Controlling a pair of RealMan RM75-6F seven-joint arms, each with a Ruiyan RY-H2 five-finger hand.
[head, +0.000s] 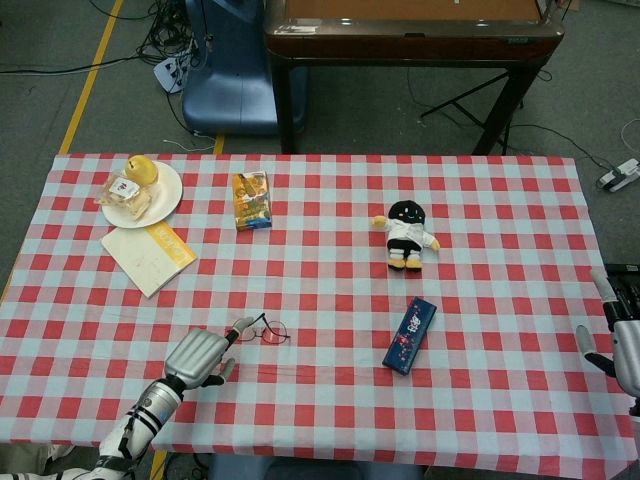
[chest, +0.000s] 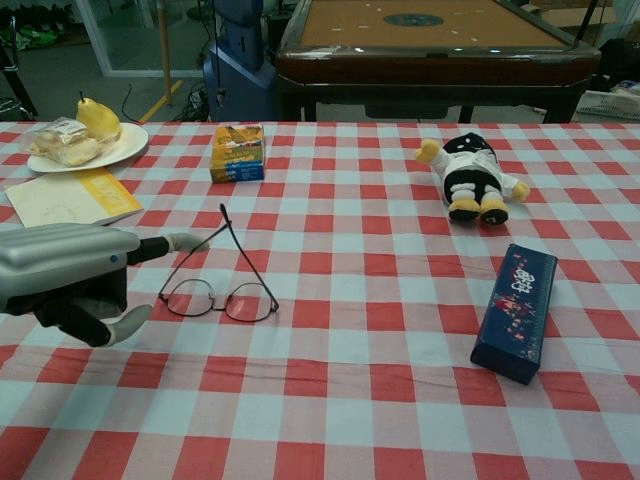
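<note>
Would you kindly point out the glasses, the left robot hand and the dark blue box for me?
glasses (chest: 218, 298): chest view, on the bridge between the two lenses.
left robot hand (chest: 62, 265): chest view, on the silver back of the hand.
dark blue box (chest: 518, 308): chest view, on the middle of its printed top face.

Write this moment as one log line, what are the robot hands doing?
left hand: fingertip touching temple of thin wire-framed glasses, holding nothing | right hand: open at table edge | cloth: red-white checked tablecloth

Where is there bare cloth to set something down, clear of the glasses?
Bare cloth lies between the juice carton and plush doll, and along the near edge between the glasses and blue box. It is crowded at the far left around the plate and booklet.
</note>
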